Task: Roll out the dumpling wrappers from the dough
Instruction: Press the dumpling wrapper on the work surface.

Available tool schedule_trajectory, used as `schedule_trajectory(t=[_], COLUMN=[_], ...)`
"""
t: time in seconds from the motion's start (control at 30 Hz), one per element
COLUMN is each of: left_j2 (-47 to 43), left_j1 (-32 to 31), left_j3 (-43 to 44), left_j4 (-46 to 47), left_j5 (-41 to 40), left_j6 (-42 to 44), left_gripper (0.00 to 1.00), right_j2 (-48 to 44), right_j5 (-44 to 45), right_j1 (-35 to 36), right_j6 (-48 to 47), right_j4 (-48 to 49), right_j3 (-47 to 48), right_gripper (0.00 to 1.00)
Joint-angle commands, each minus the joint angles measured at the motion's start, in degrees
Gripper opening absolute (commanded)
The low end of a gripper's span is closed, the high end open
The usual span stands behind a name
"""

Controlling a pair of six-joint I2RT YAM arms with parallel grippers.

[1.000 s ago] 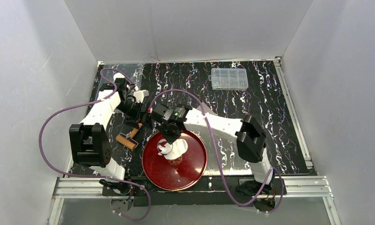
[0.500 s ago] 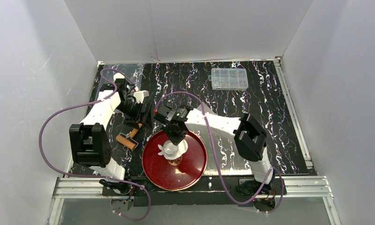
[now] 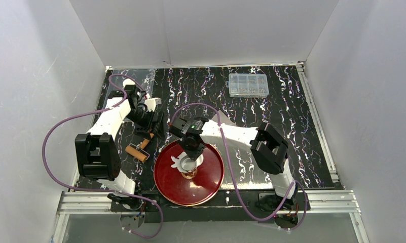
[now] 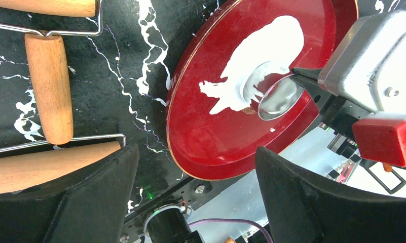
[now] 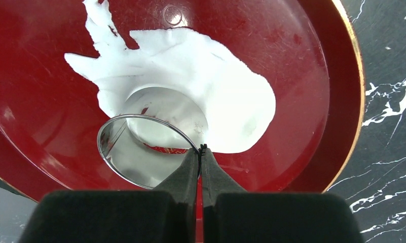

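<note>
One second on, the right gripper (image 5: pixel 201 150), clamped on the ring cutter (image 5: pixel 107 147), has sunk onto the dough (image 5: pixel 226 96) mid red plate (image 5: pixel 302 61), probably stamping a wrapper; the left gripper (image 4: pixel 195 152) gapes empty beside the plate.

Right end effector (image 5: pixel 200 150) pinched closed; left end effector (image 4: pixel 195 154) spread wide.

1. The grey housing (image 4: pixel 373 55) on the right arm's wrist carries faint raised lettering (too blurred to read).
2. The gold emblem (image 3: pixel 189 175) at the middle of the red plate (image 4: pixel 206 131) shows 0 legible characters.
</note>
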Motion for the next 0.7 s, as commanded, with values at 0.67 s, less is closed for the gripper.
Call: schedule_trajectory(t=[0.67], left_j2=[-2.34], left_j1=[-0.18], left_j3=[-0.52], left_j4=[-1.09], left_j5=[0.54], left_j6=[-0.44], left_gripper=[0.83], right_j2=[1.63], right_j5=[-2.27], right_j1=[0.16], right_j6=[0.12], right_j4=[2.76], right_j3=[-0.30], right_gripper=[0.01])
